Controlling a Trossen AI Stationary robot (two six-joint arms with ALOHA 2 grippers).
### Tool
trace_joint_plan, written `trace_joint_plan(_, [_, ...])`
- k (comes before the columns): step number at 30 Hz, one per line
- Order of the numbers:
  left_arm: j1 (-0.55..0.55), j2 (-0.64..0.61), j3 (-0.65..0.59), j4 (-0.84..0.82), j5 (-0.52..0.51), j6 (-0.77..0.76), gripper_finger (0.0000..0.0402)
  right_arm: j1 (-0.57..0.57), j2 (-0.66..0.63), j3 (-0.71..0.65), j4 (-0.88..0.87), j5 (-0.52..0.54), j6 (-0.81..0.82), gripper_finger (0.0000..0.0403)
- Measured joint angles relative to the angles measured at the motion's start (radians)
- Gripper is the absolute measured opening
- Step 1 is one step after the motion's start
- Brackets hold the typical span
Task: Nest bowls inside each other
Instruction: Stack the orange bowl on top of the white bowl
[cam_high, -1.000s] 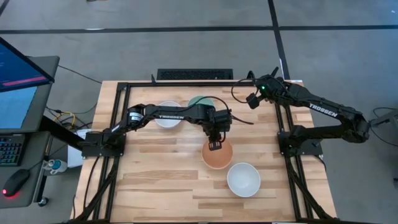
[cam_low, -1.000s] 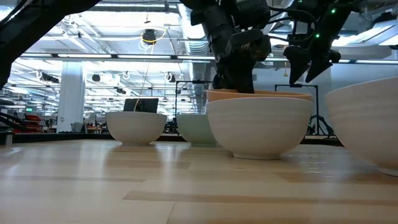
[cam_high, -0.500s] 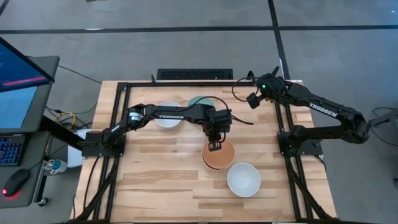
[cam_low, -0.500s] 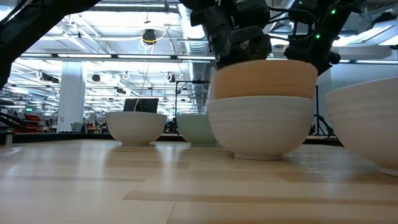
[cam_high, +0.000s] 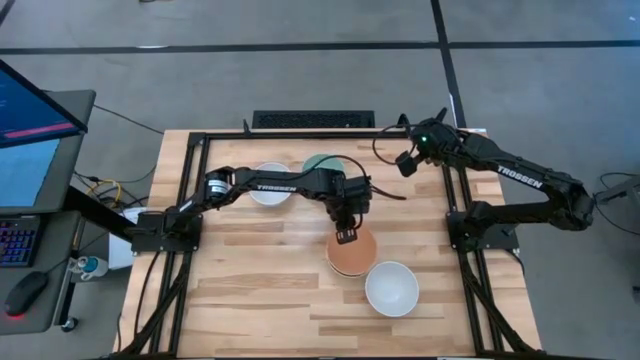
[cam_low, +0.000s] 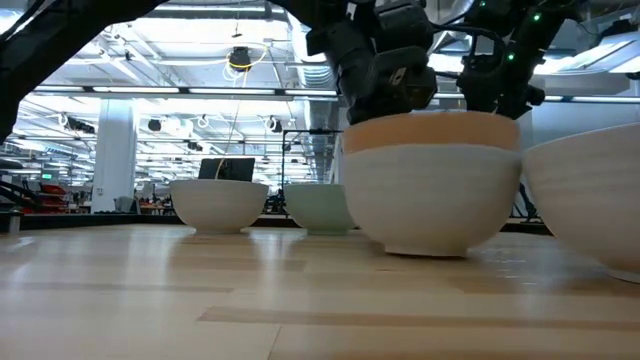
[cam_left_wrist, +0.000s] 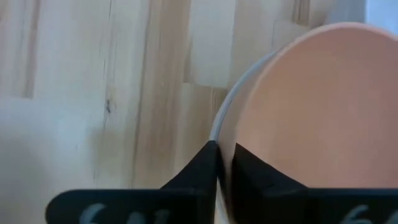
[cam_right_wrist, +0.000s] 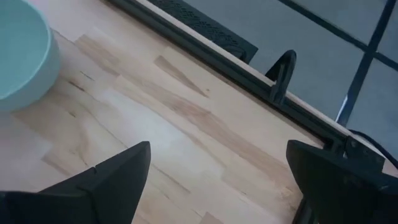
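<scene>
An orange bowl (cam_high: 353, 257) sits nested in a white bowl (cam_low: 430, 200), with its rim band (cam_low: 430, 130) showing above the white wall. My left gripper (cam_high: 345, 236) is at the pair's far rim, shut on it. A second white bowl (cam_high: 391, 288) stands just to the near right. A third white bowl (cam_high: 268, 183) and a mint green bowl (cam_high: 325, 165) stand near the far edge. My right gripper (cam_high: 405, 160) hangs open above the table's far right part, and the green bowl (cam_right_wrist: 22, 56) shows in its wrist view. My left gripper pinches the orange bowl's far rim (cam_left_wrist: 227, 134) from above, pointing down, with one finger (cam_left_wrist: 252, 171) inside the bowl and the other (cam_left_wrist: 196, 171) outside. The white bowl's rim (cam_left_wrist: 219, 124) runs into the same gap; whether it is pinched too, I cannot tell. The orange bowl sits upright in the white one.
A black frame rail (cam_right_wrist: 205, 56) runs along the far edge and down both sides of the table. Bare wood lies open at the near left (cam_high: 240, 290). A monitor, keyboard and mouse stand beyond the left edge.
The orange bowl, low in the white bowl a second ago, rose well out of it half a second ago and now sits lower in it again. The nested pair has slid a little toward the near edge and the neighbouring white bowl. My left gripper closed on the rim.
</scene>
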Motion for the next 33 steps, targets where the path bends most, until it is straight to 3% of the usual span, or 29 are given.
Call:
trace_joint_plan(4, [-0.001,-0.006,0.009,0.011,-0.019,-0.001,0.0048,-0.001,0.000,0.000,0.001,0.011,-0.002,0.0400])
trace_joint_plan(11, [0.005,-0.009,0.070,-0.070,-0.082,-0.003,0.0134,-0.001,0.000,0.000,0.001,0.041,-0.009,0.0400])
trace_joint_plan(15, [-0.001,-0.009,0.145,-0.181,-0.103,0.000,0.0177,0.009,0.000,0.000,-0.011,-0.064,-0.010,0.0400])
trace_joint_plan(18, [-0.017,-0.009,0.239,-0.241,-0.191,0.037,0.0193,0.049,0.000,-0.011,-0.017,-0.027,-0.010,0.0400])
trace_joint_plan(21, [-0.024,-0.010,0.334,-0.266,-0.276,0.068,0.0195,0.116,-0.033,-0.076,-0.013,0.048,0.025,0.0400])
trace_joint_plan(24, [-0.021,-0.065,0.304,-0.218,-0.296,0.071,0.0189,0.243,-0.132,-0.159,-0.018,0.073,0.109,0.0400])
trace_joint_plan(29, [-0.023,-0.171,0.268,-0.221,-0.391,0.055,0.0173,0.483,-0.303,-0.267,-0.004,0.038,0.291,0.0400])
trace_joint_plan(33, [-0.022,-0.234,0.242,-0.212,-0.457,0.038,0.0166,0.599,-0.273,-0.325,0.063,-0.028,0.435,0.0399])
